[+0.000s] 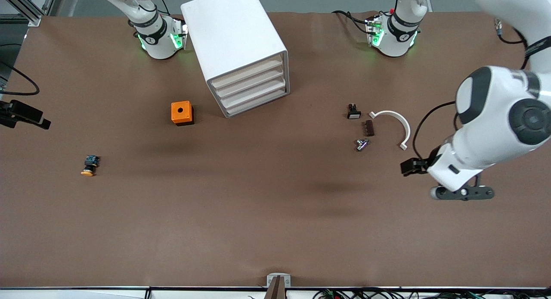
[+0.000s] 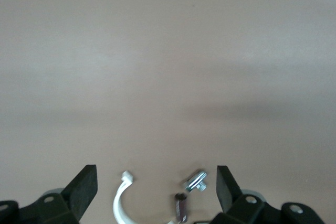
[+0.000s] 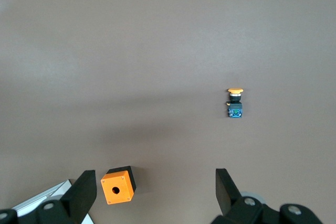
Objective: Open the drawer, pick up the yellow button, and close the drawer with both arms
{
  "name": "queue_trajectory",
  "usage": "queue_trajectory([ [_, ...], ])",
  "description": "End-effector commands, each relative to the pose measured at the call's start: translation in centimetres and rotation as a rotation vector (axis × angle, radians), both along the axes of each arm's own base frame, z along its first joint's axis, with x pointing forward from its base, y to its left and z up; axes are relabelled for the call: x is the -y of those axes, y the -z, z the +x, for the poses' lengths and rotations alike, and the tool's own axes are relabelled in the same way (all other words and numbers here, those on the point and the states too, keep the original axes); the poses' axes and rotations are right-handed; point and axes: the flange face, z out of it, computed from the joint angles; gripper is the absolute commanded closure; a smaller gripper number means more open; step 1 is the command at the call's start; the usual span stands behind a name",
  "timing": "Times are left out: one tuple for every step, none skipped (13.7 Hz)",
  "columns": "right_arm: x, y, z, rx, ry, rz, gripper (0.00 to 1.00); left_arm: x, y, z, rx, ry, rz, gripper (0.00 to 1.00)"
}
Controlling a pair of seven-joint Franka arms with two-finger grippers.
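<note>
The white cabinet (image 1: 232,32) stands at the middle of the table near the robots, and all its drawers (image 1: 254,90) are shut. The button (image 1: 89,165) lies on its side on the table toward the right arm's end, nearer to the front camera than the orange box; it also shows in the right wrist view (image 3: 234,103). My right gripper (image 3: 155,187) is open and empty, high over the table beside the orange box, at the left edge of the front view. My left gripper (image 1: 462,192) (image 2: 156,182) is open and empty over the left arm's end.
An orange box (image 1: 182,113) (image 3: 118,184) with a round hole stands beside the cabinet. Toward the left arm's end lie a small black part with a white face (image 1: 354,111), a dark block (image 1: 369,128), a metal piece (image 1: 361,144) (image 2: 197,180) and a white arc (image 1: 394,122) (image 2: 122,203).
</note>
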Motion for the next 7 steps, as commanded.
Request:
queue_trajectory([
  [-0.1, -0.6, 0.1, -0.002, 0.002, 0.017, 0.0, -3.4, -3.4, -1.7, -0.001, 0.033, 0.035, 0.0],
  [-0.1, -0.7, 0.0, -0.008, 0.003, 0.017, 0.0, -4.5, -4.1, -1.9, -0.001, 0.035, 0.044, 0.0],
  [0.3, -0.6, -0.3, -0.026, 0.01, 0.02, 0.0, -5.7, -4.6, -2.2, -0.004, 0.038, 0.053, 0.0],
  [0.4, -1.1, -0.3, -0.017, 0.012, 0.017, 0.0, -6.3, -5.4, -2.8, -0.01, 0.035, 0.059, 0.0],
  [-0.1, -1.3, -0.1, -0.007, 0.008, 0.01, 0.0, -7.1, -6.6, -3.5, -0.002, 0.02, 0.065, 0.0],
  [0.0, -1.5, -0.2, -0.007, 0.012, 0.006, 0.0, -7.3, -7.5, -4.2, 0.006, 0.018, 0.065, 0.0],
  [-0.1, -1.7, -0.3, 0.001, 0.012, 0.006, 0.0, -7.6, -8.6, -5.2, 0.016, 0.014, 0.062, 0.0],
])
